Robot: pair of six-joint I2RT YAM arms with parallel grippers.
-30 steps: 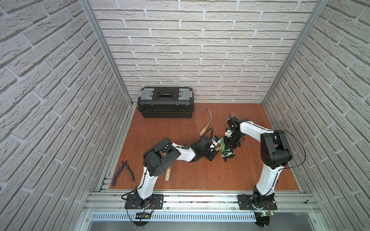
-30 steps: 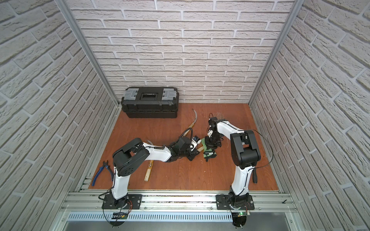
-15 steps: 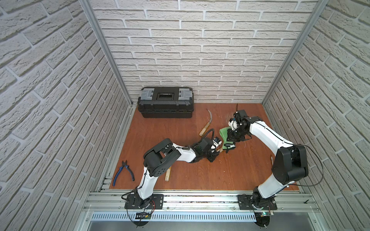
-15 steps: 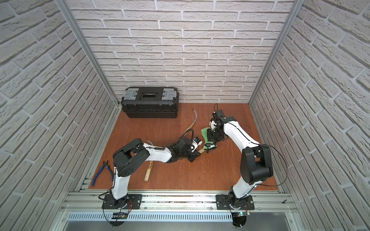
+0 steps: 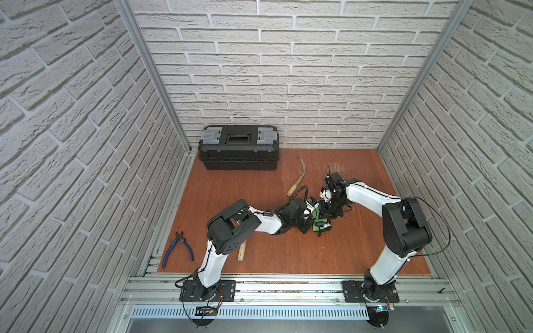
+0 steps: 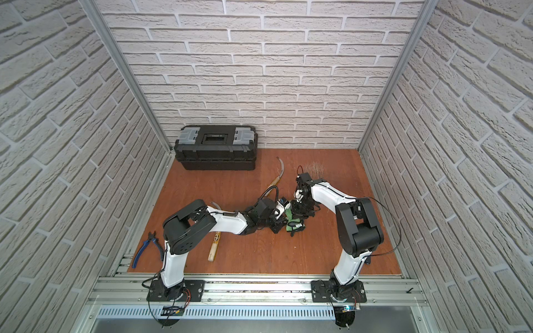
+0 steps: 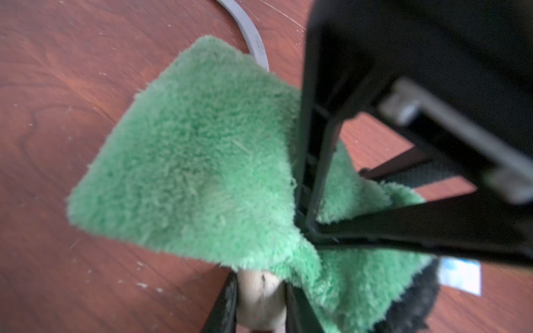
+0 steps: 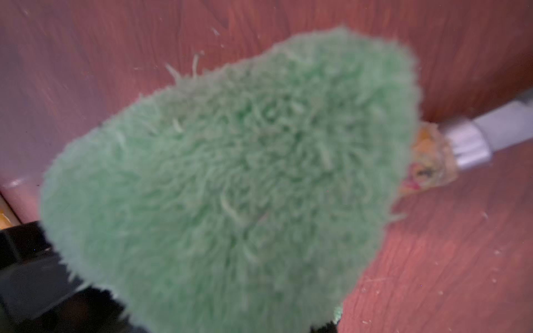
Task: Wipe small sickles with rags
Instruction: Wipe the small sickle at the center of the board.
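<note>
— So, what's the room like?
— White brick walls (image 5: 288, 86) on three sides, over a red-brown wood board (image 5: 288, 253) with a metal rail (image 5: 288, 281) along its near edge. A toolbox (image 5: 238, 150) sits at the back edge, toward the left corner. Pliers (image 5: 177, 249) lie at the near left corner.
— And the sickles?
— The back sickle (image 5: 297, 180) lies just right of the toolbox. Its long axis is slanted, with the blade tip to the back edge and the handle toward the near left. The near sickle (image 6: 215, 246) lies half under the left arm, handle end to the near edge.
— The third?
— The held sickle (image 7: 261, 288) is at mid-board. The left gripper (image 7: 261, 304) is clamped on its pale handle. The blade runs on from that wrist, under the rag (image 7: 196, 161), and curves out beyond.
— And the rag?
— It's draped over that sickle, pinched tight by the right gripper (image 7: 307, 227).
</note>
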